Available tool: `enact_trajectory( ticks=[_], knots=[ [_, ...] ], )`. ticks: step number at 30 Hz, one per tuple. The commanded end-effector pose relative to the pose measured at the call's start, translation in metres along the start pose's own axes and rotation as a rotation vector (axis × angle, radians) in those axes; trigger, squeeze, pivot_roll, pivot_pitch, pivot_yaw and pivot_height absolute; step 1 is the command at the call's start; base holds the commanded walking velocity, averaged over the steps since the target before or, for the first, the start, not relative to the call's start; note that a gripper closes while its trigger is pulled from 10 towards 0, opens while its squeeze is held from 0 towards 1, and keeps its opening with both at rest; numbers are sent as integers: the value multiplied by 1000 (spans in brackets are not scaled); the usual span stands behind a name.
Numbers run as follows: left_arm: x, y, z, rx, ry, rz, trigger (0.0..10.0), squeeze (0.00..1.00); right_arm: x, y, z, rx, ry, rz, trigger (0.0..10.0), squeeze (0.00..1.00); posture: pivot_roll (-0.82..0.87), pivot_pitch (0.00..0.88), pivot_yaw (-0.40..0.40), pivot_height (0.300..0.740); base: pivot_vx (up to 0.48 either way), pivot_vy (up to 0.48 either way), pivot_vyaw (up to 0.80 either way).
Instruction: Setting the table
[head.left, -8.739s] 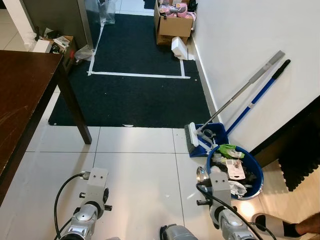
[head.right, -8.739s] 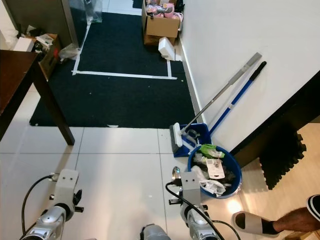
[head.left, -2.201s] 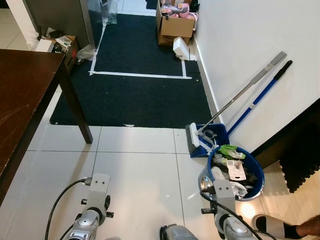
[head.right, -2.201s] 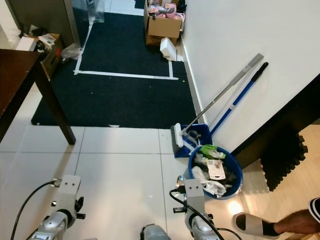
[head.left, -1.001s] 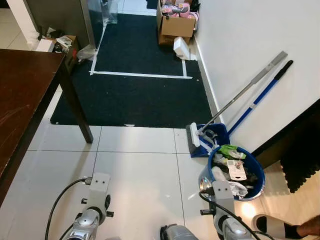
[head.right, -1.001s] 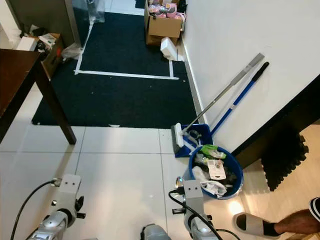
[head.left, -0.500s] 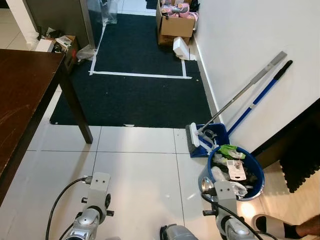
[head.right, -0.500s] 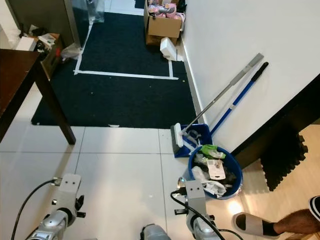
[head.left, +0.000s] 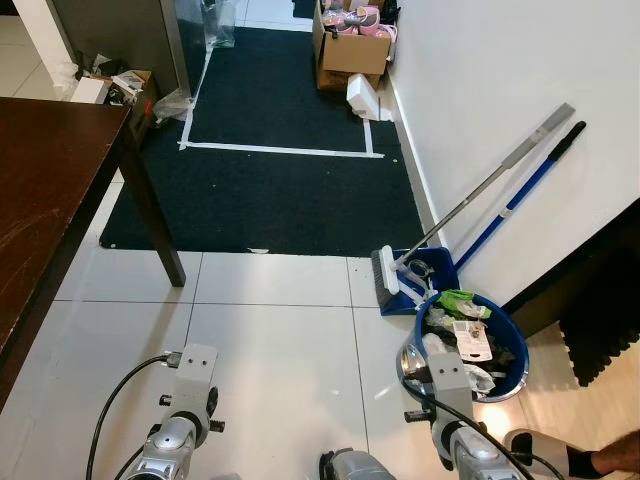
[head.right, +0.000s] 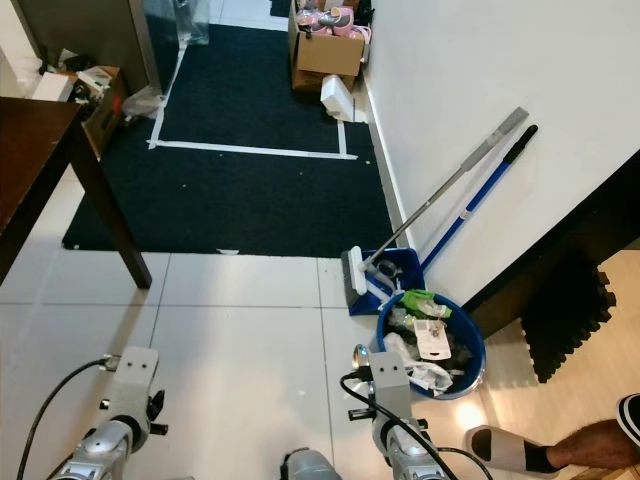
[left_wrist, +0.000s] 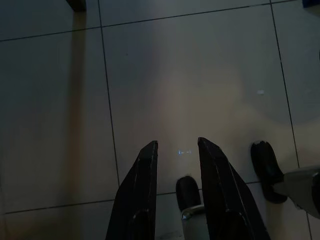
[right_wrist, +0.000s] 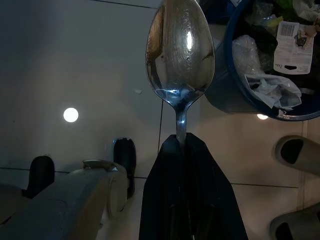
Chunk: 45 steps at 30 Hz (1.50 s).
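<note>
Barely begun, by the look of it. One spoon (right_wrist: 180, 55) clamped by its handle in the jaws of the right gripper (right_wrist: 182, 145), bowl pointing away from the wrist, carried low over the white floor tiles (head.left: 270, 350) and just beside the blue bucket (head.left: 505, 340). Left gripper (left_wrist: 175, 150) empty, jaws parted a little, hanging idle over bare tile. Dark wooden worktop (head.left: 50, 190) off to the robot's left, well apart from the spoon; nothing laid on the part in view. Carrying, approaching and placing all left to do, as a judgement from how things lie.

By count: one spoon; one worktop, with one leg (head.left: 150, 210) showing; one dark rug (head.left: 270, 170) marked with white tape; two long-handled tools leaning on the wall, a grey-handled brush (head.left: 480, 190) and a blue-handled pole (head.left: 520, 195); one blue dustpan (head.left: 425, 275) at their foot; one bucket stuffed with rubbish; one open cardboard box (head.left: 350, 45) at the far end of the rug, and a smaller one (head.left: 130, 85) by the worktop's far corner. One person's foot in a slipper (head.right: 505, 445) close to the bucket, at the robot's right.
</note>
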<state>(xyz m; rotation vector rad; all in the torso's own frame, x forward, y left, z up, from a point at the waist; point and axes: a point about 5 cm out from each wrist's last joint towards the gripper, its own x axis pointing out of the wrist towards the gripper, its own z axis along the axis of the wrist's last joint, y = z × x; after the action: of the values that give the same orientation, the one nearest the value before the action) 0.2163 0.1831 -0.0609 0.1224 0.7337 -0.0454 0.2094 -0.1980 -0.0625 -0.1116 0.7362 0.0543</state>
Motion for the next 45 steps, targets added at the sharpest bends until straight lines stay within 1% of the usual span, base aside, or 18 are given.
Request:
enact_trajectory(
  ticks=[1, 5, 10, 19, 24, 27, 31, 32, 36, 40, 45],
  knots=[
    [-2, -1, -7, 1, 18, -2, 10000, 0, -2, -2, -6, -5, 15, -5, 10000, 0, 49, 55, -36, 740, 0, 0, 0],
    [-2, -1, -7, 2, 20, -4, 10000, 0, -3, 0, -9, -11, 23, 1, 10000, 0, 48, 56, -36, 740, 0, 0, 0],
    [-2, -3, -8, 3, 23, -7, 10000, 0, -4, -1, -11, -9, 26, -3, 10000, 0, 46, 57, -35, 740, 0, 0, 0],
    [-2, -4, -7, 1, 19, -10, 10000, 0, -3, -2, -9, -10, 23, -3, 10000, 0, 43, 58, -38, 740, 0, 0, 0],
    [-1, -4, -4, -14, 13, -2, 10000, 0, -3, -3, -7, -5, 19, -7, 10000, 0, 42, 58, -41, 740, 0, 0, 0],
    [0, -8, -3, -16, 14, -9, 10000, 0, -2, -2, -6, -5, 17, -6, 10000, 0, 38, 62, -32, 740, 0, 0, 0],
    [0, -13, -3, 1, 23, -33, 10000, 0, -3, -1, -8, 1, 20, -3, 10000, 0, 39, 61, -43, 740, 0, 0, 0],
    [1, -14, -2, 11, 23, -36, 10000, 0, -4, 1, -11, -11, 27, 13, 10000, 0, 41, 67, -40, 740, 0, 0, 0],
    [1, -11, -3, 13, 24, -31, 10000, 0, -5, 1, -14, 0, 33, 2, 10000, 0, 40, 66, -38, 740, 0, 0, 0],
    [-1, -5, -8, 23, 53, -14, 10000, 0, -6, 3, -16, 18, 40, -1, 10000, 0, 40, 66, -38, 740, 0, 0, 0],
    [-1, -6, -9, 39, 63, -18, 10000, 0, -5, 3, -15, 15, 24, -5, 10000, 0, 39, 68, -28, 740, 0, 0, 0]
  ],
)
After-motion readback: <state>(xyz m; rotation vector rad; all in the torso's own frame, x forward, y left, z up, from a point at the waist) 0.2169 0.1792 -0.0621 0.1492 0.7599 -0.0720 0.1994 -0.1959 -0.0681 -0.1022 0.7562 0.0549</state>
